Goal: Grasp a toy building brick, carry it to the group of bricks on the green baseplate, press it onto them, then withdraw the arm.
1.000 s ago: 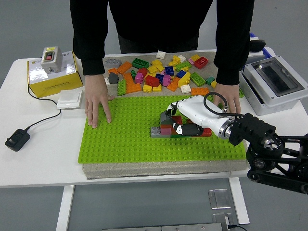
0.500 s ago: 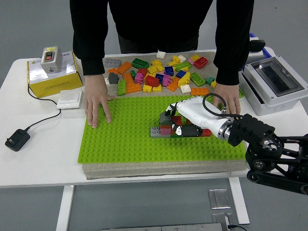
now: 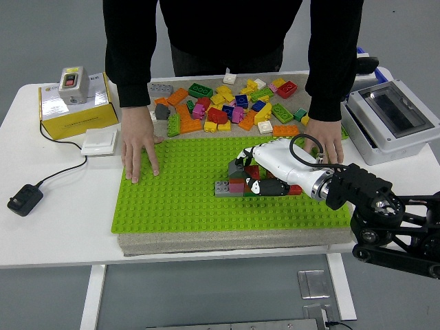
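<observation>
From the head view, my right hand (image 3: 265,168) lies over the group of bricks (image 3: 242,180) near the middle of the green baseplate (image 3: 179,199), fingers curled down onto the stack. I judge this the pressing step. Whether a brick sits under my palm I cannot tell, since the hand covers that spot. My left arm is out of sight. A person at the far side rests both hands flat on the baseplate's far edge, steadying it. Loose bricks (image 3: 227,103) lie beyond. Next, I should push straight down, then loosen my fingers and draw the arm back to the right.
</observation>
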You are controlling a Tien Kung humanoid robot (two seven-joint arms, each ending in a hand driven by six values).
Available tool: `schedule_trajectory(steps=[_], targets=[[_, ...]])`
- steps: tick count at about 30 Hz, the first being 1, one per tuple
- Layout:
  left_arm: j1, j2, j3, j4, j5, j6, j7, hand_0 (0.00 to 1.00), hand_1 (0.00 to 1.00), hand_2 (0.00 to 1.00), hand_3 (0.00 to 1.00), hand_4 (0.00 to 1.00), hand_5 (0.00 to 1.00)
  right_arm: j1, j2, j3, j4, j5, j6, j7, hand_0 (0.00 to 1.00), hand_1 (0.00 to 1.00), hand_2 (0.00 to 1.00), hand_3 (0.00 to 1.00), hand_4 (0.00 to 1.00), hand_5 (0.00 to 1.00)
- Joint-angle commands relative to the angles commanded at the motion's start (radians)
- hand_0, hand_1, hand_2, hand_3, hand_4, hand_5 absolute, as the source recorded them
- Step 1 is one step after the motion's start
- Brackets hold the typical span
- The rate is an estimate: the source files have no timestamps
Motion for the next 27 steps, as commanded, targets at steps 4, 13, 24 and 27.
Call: schedule_trajectory(steps=[4,13,24,27], targets=[[0.002,-0.001,0.0,0.0,0.0,0.0,0.0,0.689,0.65,0.509,0.632,0.156,0.709,0.0,-0.001,0.005,0.002,0.002,-0.001,0.003,0.038,0.097,0.651,0.685,0.389,0.456],[0.003,-0.002,0.003,0.0,-0.004,0.0,0.001,0.69,0.65,0.51,0.632,0.156,0.709,0.001,-0.014,0.032,0.006,0.02,0.0,0.014,0.038,0.098,0.651,0.686,0.381,0.461],[-0.001,-0.001,-0.002,0.0,0.002,-0.001,0.002,0.69,0.65,0.509,0.631,0.158,0.711,0.003,-0.018,0.051,0.009,0.034,-0.005,0.022,0.037,0.1,0.651,0.687,0.37,0.461],[-0.002,-0.002,-0.004,0.0,0.004,0.0,0.002,0.69,0.65,0.509,0.631,0.158,0.711,0.004,-0.019,0.055,0.01,0.037,-0.008,0.024,0.037,0.1,0.651,0.687,0.37,0.461]])
